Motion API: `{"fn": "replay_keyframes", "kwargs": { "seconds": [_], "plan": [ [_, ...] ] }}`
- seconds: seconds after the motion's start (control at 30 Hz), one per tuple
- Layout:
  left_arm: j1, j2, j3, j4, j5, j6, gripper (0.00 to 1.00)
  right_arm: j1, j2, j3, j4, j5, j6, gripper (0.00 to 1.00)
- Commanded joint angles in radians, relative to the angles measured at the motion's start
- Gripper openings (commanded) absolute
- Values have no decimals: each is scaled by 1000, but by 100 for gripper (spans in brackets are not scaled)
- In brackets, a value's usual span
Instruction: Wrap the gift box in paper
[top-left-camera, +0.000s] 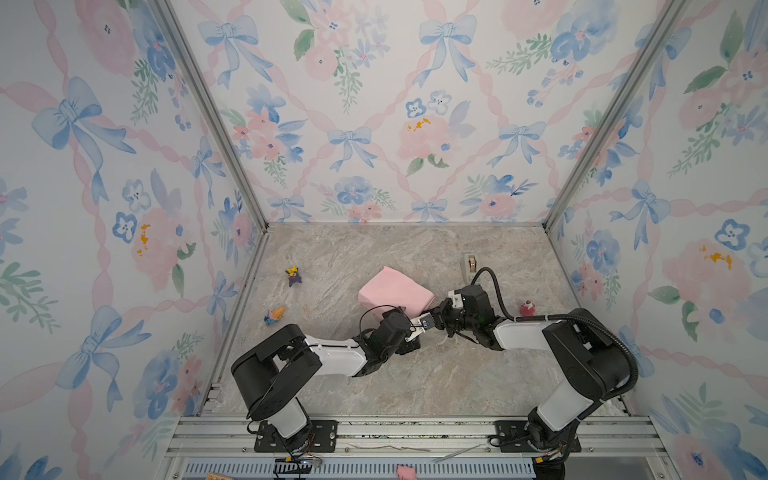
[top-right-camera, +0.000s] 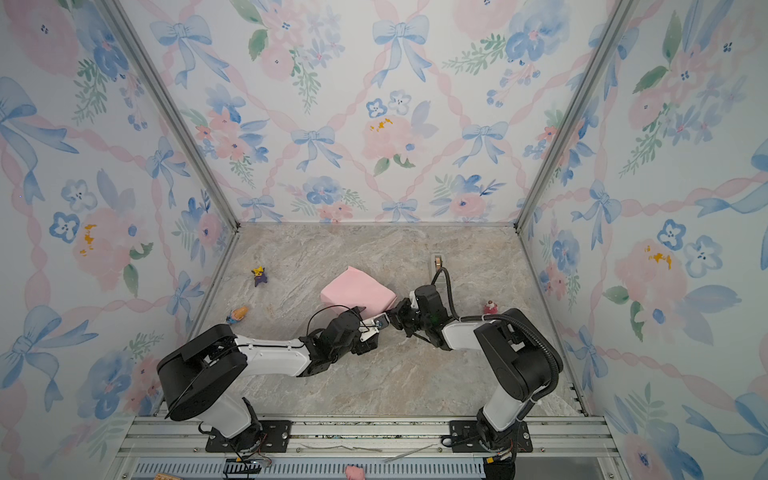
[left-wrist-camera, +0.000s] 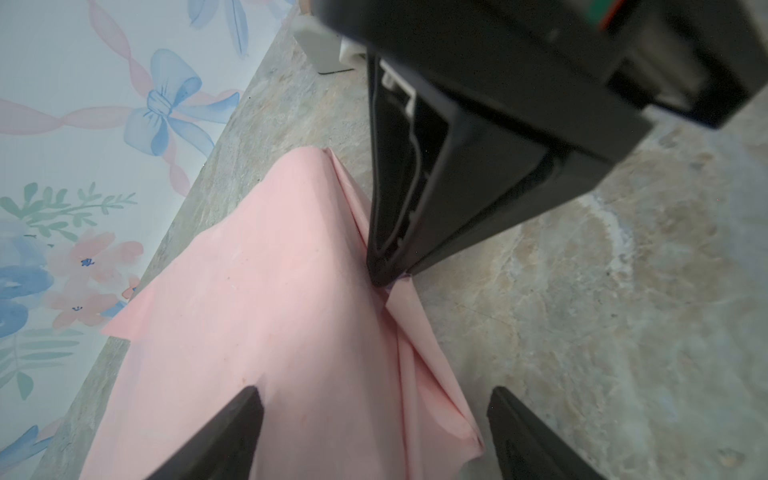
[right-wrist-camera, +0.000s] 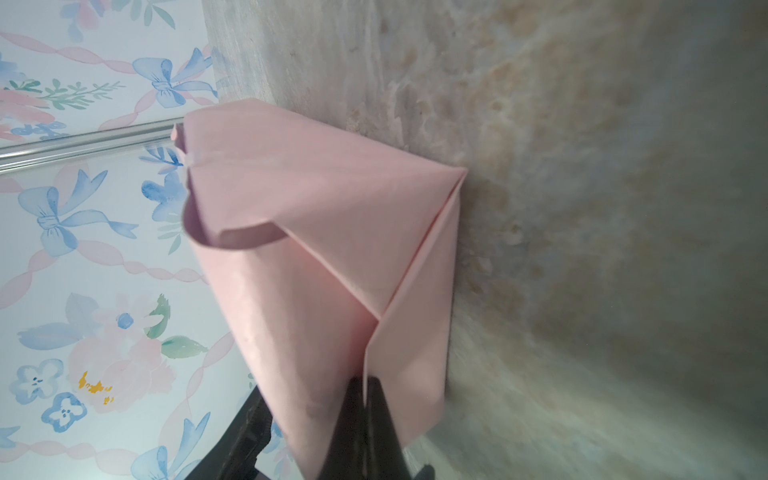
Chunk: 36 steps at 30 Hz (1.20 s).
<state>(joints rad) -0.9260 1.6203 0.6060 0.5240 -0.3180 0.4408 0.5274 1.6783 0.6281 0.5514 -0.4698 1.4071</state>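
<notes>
Right gripper (right-wrist-camera: 366, 386) has its fingers pressed together on a folded flap of the paper (right-wrist-camera: 316, 232). It pinches the flap at the bundle's 4 o'clock corner, low against the marble-patterned tabletop (top-left-camera: 436, 386). From where I stand, its arm reaches in from 3 o'clock. The left gripper (left-wrist-camera: 374, 432) stands spread wide at the bundle's 6 o'clock edge, with one finger (left-wrist-camera: 232, 432) to each side of the paper's near corner, clamping nothing. Whether either finger touches the sheet I cannot tell. The two grippers are just beside each other, and the right one's dark tip shows close ahead in the left wrist view.

In both top views the paper (top-left-camera: 395, 293) lies near the middle of the table. Its pale pink face is outward, and it is folded over into a squarish, raised bundle. In the right wrist view one loose edge curls up and shows the lilac face beneath, and creased triangular folds run down to the pinched flap. The gift box I cannot see; the paper covers whatever lies under it.

A grey tape dispenser (top-left-camera: 471, 266) stands at 2 o'clock from the bundle, well apart. A small purple-and-yellow toy figure (top-left-camera: 294, 275) sits at 9 o'clock and an orange-and-blue toy figure (top-left-camera: 275, 314) at 8 o'clock. A small red-and-pink figure (top-left-camera: 528, 308) sits at 3 o'clock, beyond the right arm's wrist.
</notes>
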Motion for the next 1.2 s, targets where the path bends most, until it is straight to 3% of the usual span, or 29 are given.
{"fn": "replay_keyframes", "kwargs": {
  "seconds": [0.0, 0.5, 1.03, 1.17],
  "plan": [
    [-12, 38, -20, 57, -52, -43, 87, 14, 3, -5, 29, 9, 9, 0],
    [-53, 175, -63, 153, -162, -202, 75, 27, 8, -15, 54, 13, 23, 0],
    [-56, 270, -117, 223, -135, -284, 56, 31, 12, -43, 115, 16, 39, 0],
    [-54, 280, -133, 225, -132, -305, 54, 21, -17, -59, 120, 29, 33, 10]
  ]
}}
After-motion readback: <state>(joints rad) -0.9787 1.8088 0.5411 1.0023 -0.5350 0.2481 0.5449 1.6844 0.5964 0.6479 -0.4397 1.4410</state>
